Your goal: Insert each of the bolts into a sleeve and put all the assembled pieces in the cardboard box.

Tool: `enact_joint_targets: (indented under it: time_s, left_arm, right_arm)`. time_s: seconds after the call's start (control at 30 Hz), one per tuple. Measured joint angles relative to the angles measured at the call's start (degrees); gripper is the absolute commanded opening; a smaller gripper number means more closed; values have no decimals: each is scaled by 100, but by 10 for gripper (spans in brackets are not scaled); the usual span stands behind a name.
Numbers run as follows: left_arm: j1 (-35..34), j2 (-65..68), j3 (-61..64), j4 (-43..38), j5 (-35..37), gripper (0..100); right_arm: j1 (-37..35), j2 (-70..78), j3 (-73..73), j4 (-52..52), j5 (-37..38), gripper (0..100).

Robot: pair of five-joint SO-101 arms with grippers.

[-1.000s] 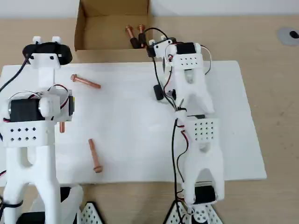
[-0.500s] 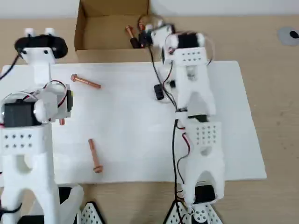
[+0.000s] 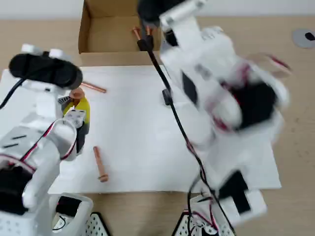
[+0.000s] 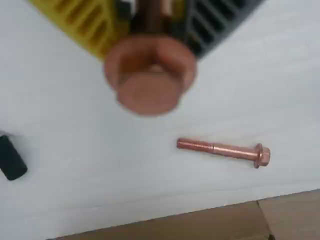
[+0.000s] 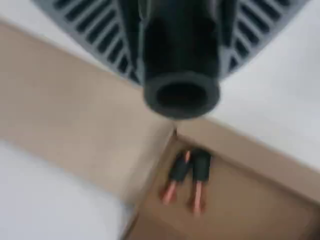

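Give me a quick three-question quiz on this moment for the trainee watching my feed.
1. True or false: the left gripper is shut on a bolt.
2. How many assembled pieces lie in the cardboard box? A: one. B: two. C: four.
3. Fill in the blank: the right gripper holds a black ____.

Key: 1 true; 2 B; 3 sleeve.
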Motion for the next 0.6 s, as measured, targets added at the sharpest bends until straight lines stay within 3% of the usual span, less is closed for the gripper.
enact_joint_targets:
  time_s: [0.4, 0.6]
  left_arm:
    - [-527, -1152, 44, -123, 18, 9]
    - [-422, -1292, 44, -659, 18, 9]
  right_arm:
    - [-255, -3437, 3648, -9, 0, 10]
    - [-255, -5081, 5855, -1196, -571, 10]
